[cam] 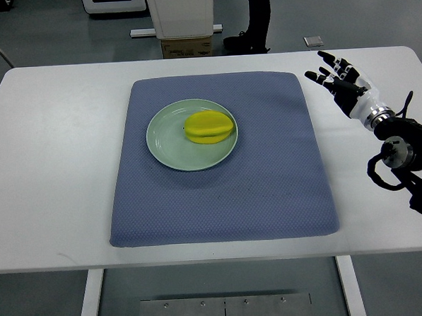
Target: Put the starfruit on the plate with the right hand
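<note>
A yellow starfruit (210, 127) lies on the pale green plate (169, 142), toward its right side. The plate rests on a blue-grey mat (269, 190) in the middle of the white table. My right hand (332, 76) hovers over the bare table to the right of the mat, well apart from the fruit. Its fingers are spread and hold nothing. The right arm comes in from the picture's right edge. No left arm shows.
The white table (56, 173) extends wide on both sides of the mat. Beyond its far edge stand a cardboard box (187, 46), a white machine base, and a person's legs in dark trousers (257, 17).
</note>
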Available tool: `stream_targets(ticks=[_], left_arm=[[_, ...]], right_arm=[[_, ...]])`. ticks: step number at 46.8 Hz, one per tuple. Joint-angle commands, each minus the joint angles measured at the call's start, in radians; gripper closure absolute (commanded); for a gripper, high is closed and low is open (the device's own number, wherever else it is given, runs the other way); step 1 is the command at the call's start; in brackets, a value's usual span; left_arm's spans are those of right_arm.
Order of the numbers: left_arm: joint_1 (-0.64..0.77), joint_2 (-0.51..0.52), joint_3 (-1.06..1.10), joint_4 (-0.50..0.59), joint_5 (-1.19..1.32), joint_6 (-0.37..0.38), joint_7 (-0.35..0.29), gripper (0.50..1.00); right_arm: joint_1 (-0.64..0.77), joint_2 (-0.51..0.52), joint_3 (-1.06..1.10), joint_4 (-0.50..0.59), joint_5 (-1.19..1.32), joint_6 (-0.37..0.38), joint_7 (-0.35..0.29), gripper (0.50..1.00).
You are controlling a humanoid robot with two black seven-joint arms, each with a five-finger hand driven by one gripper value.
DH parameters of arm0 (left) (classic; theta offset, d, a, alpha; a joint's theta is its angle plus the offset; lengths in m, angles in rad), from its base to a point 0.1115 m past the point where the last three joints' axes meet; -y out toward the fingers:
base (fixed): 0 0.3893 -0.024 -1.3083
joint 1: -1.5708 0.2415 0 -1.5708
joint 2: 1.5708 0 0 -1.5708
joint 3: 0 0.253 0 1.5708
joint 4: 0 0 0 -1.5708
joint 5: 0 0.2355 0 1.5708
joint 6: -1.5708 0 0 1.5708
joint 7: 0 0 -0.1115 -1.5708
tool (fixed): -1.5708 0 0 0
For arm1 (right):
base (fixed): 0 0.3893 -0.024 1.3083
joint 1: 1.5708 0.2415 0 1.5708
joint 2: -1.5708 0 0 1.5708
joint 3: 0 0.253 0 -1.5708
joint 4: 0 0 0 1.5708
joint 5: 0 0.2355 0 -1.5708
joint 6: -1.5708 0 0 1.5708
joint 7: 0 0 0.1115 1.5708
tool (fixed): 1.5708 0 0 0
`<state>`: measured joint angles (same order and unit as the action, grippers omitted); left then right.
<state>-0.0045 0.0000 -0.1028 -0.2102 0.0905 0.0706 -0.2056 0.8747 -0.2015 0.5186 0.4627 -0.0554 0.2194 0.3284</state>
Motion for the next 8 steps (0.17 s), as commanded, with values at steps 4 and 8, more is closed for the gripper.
stream_targets(ticks=[4,8], left_arm=[[0.000,0.000,0.000,0.000,0.000,0.000,0.000,0.500],[0.000,0.000,0.000,0.000,0.000,0.000,0.000,0.500]], right_arm=[[-0.019,0.004,-0.002,-0.018,0.000,0.000,0.000,0.500],[-0.036,0.004,-0.002,-0.018,0.002,-0.002,0.000,0.500]])
